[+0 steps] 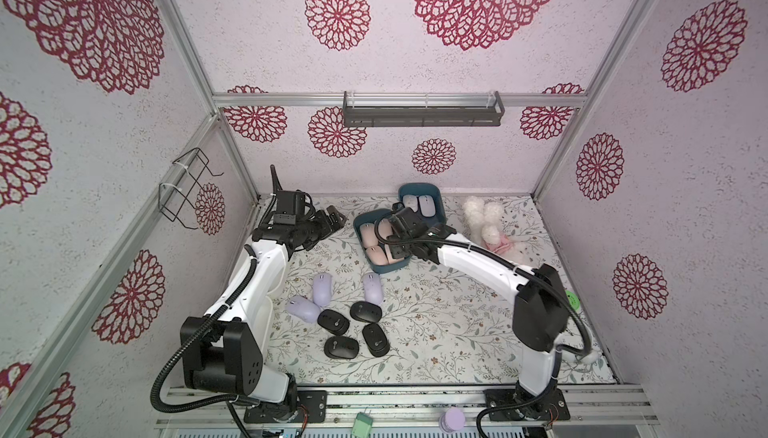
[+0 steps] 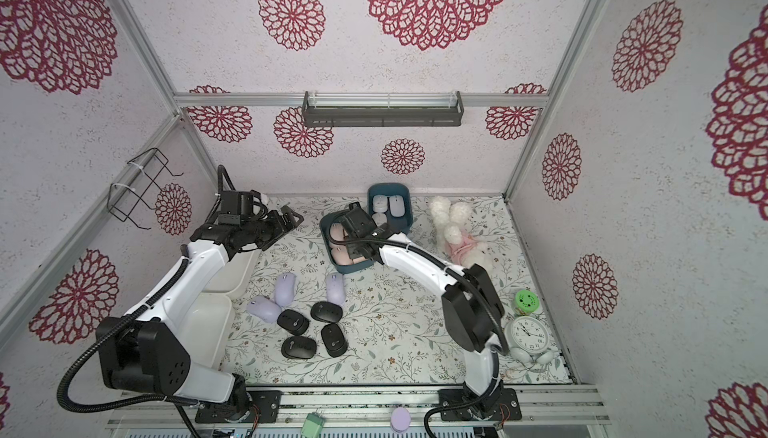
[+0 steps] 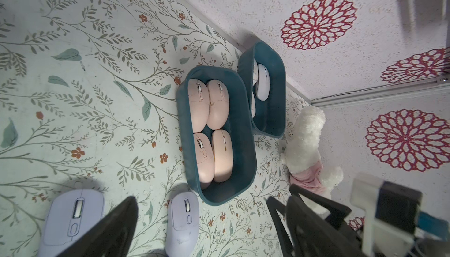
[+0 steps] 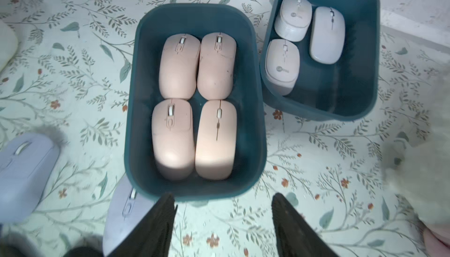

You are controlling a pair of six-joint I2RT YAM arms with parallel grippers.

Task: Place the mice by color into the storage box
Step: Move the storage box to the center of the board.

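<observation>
Right gripper (image 4: 223,196) part open, left gripper (image 3: 200,197) wide, both empty. Lift the right one straight off the pink-mouse box (image 4: 136,97) before you reach the lilac mouse (image 1: 372,288) nearest it.

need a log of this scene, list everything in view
near box: 1, teal, back of table
far box: 1, teal, behind near box, rightward
pink mice: 4, pink, near box
white mice: 3, white, far box
lilac mice: 3, lilac, table front left
black mice: 4, black, beside lilac ones
plush: 1, white, right of boxes
clock: 1, white, right edge
trays: 2, white, left edge
left gripper: 1, black, open, left of boxes
right gripper: 1, black, part open, over near box
</observation>
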